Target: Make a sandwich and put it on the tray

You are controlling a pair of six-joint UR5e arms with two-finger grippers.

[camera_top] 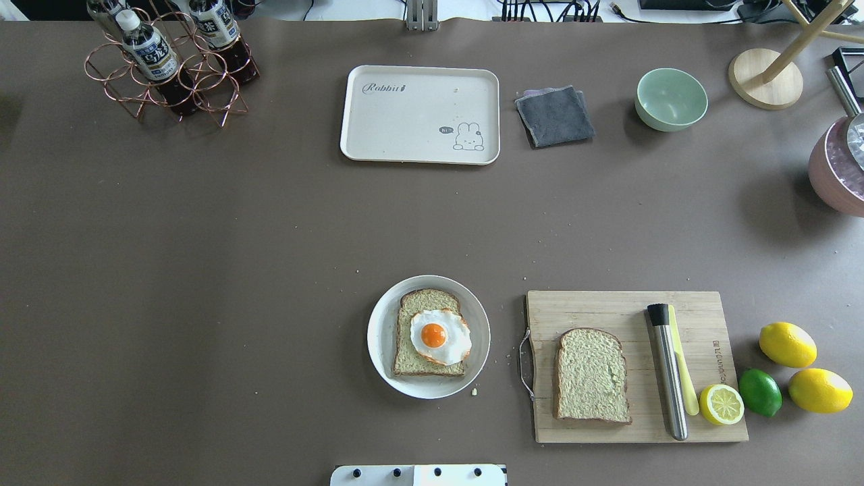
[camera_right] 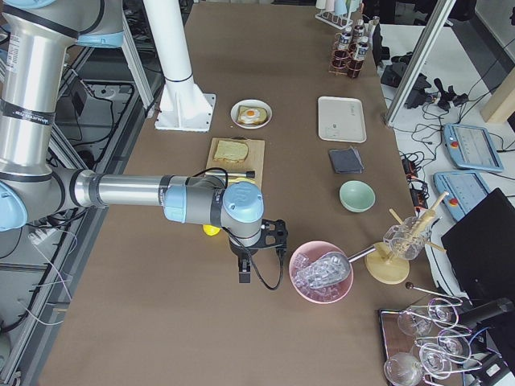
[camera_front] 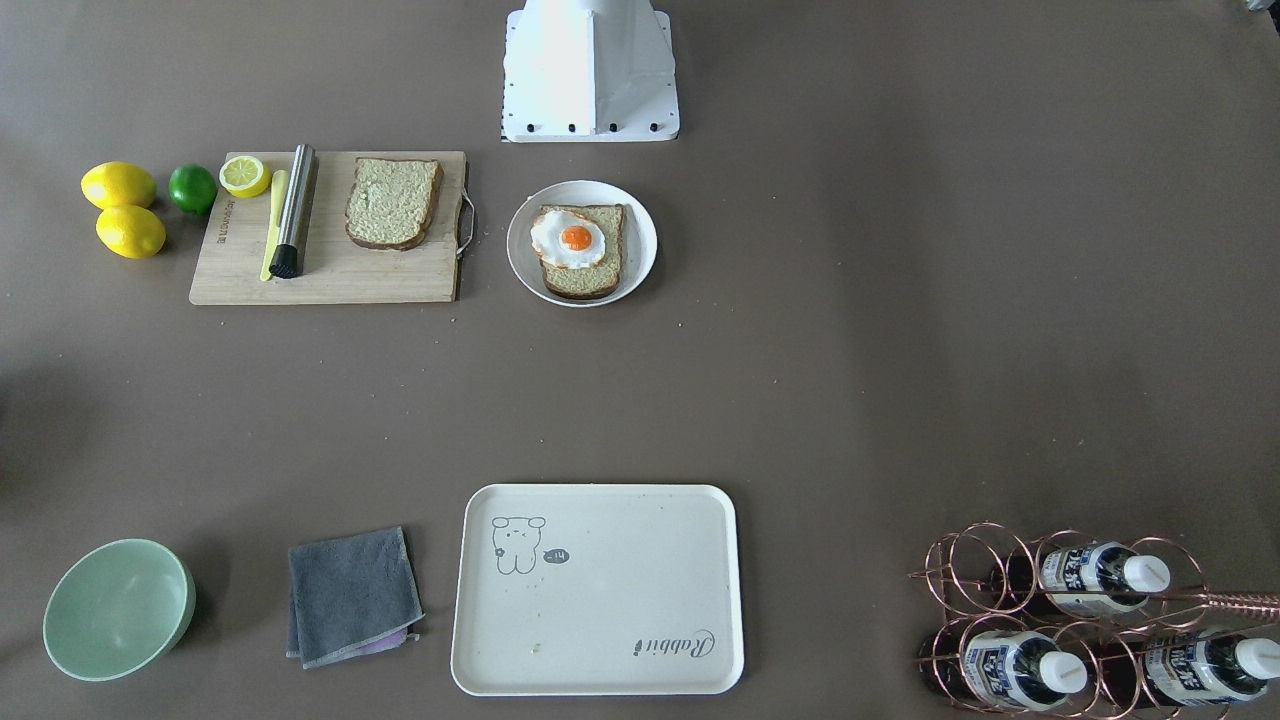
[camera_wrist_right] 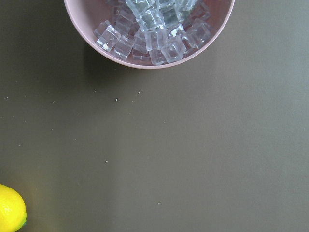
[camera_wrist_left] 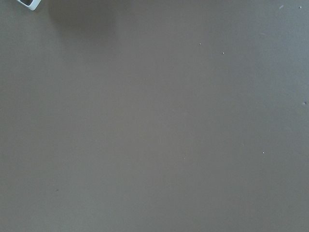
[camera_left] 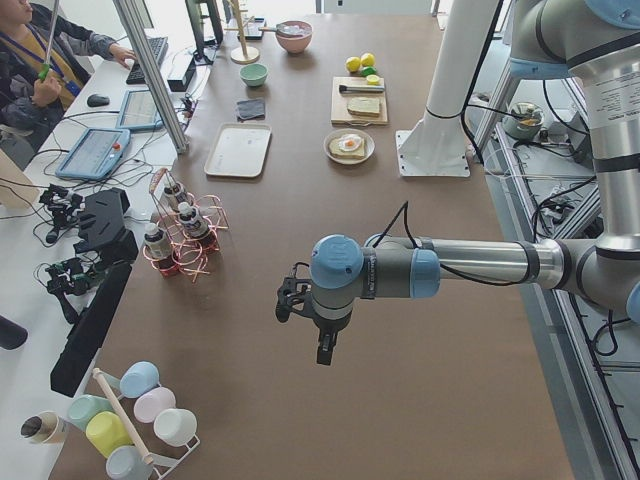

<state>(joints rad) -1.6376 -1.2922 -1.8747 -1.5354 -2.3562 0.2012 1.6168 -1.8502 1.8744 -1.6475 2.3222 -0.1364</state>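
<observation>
A round white plate [camera_top: 381, 337] near the robot's base holds one slice of wholegrain bread [camera_top: 422, 300] with a fried egg [camera_top: 439, 335] on top. A second bread slice [camera_top: 591, 375] lies on the wooden cutting board [camera_top: 607, 307]. The cream tray [camera_top: 405, 121] sits bare at the far side of the table. My left gripper [camera_left: 318, 345] hangs over bare table, far from the plate. My right gripper [camera_right: 244, 273] hangs beside a pink bowl. Both show only in the side views, and they are open.
The board also carries a steel cylinder [camera_top: 668, 371], a yellow knife and a lemon half [camera_top: 721, 404]. Two lemons and a lime [camera_top: 759, 391] lie beside it. A green bowl [camera_top: 671, 98], grey cloth [camera_top: 555, 115], copper bottle rack [camera_top: 169, 67] and pink ice bowl [camera_wrist_right: 149, 29] stand around.
</observation>
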